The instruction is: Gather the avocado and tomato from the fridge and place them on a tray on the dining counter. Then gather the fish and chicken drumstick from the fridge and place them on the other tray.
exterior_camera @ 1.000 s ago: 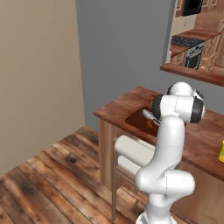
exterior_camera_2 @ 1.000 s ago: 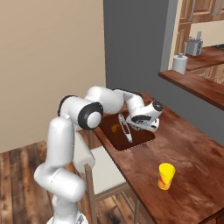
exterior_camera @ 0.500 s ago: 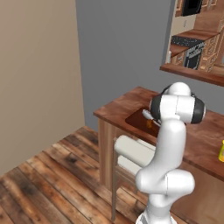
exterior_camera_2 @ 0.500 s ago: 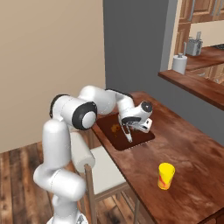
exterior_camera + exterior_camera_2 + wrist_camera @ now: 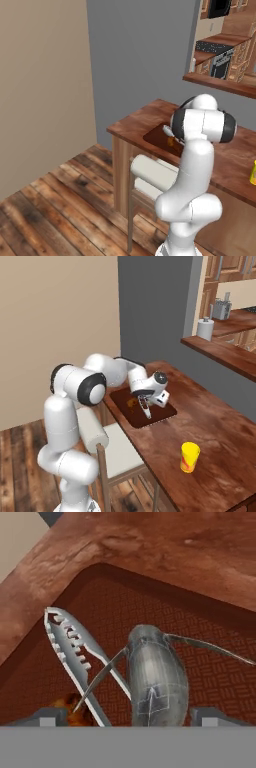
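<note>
Gripper (image 5: 148, 408), jaws spread, hangs low over a silver-grey fish (image 5: 152, 677) with thin fins, beside serrated tongs, lying on a dark reddish-brown woven-texture tray (image 5: 161, 414). Tray sits on the glossy wood-plank dining counter (image 5: 210, 421). Yellow cup (image 5: 189, 457) stands well apart; white-cushioned stool (image 5: 120, 456) alongside.

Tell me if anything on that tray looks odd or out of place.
Nothing looks spilled or damaged. The fish lies on the dark tray, under the open gripper. Something orange sits beside it, too hidden to identify.
</note>
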Tool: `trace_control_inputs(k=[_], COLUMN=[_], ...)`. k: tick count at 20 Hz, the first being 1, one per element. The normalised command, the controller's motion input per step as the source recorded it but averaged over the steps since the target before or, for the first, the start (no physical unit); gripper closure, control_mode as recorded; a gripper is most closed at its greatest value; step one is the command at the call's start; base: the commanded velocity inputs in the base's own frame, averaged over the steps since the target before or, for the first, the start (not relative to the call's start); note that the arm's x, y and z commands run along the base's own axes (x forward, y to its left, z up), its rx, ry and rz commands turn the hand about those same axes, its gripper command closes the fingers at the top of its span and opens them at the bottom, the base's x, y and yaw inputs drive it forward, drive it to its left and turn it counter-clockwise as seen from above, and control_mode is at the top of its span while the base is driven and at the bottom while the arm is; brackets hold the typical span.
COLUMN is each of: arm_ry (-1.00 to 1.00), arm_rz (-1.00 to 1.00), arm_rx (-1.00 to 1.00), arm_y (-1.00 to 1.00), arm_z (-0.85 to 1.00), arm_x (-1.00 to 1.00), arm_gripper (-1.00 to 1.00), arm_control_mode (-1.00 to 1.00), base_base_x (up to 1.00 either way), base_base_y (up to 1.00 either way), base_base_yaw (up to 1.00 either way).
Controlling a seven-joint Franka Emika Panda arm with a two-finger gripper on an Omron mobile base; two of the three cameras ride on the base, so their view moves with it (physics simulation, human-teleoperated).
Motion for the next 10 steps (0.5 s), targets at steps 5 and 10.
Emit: trace_control_inputs(k=[5,10], arm_ry=[0.06,0.09], arm_rz=[-0.05,-0.04], arm_rx=[0.13,0.01], arm_y=[-0.26,0.1], arm_z=[0.64,0.81], arm_x=[-0.1,-0.48], arm_gripper=[-1.0,-1.0], arm_control_mode=[-1.0,-1.0], base_base_x=[0.0,0.0], base_base_y=[0.0,0.0], base_base_yaw=[0.0,0.0])
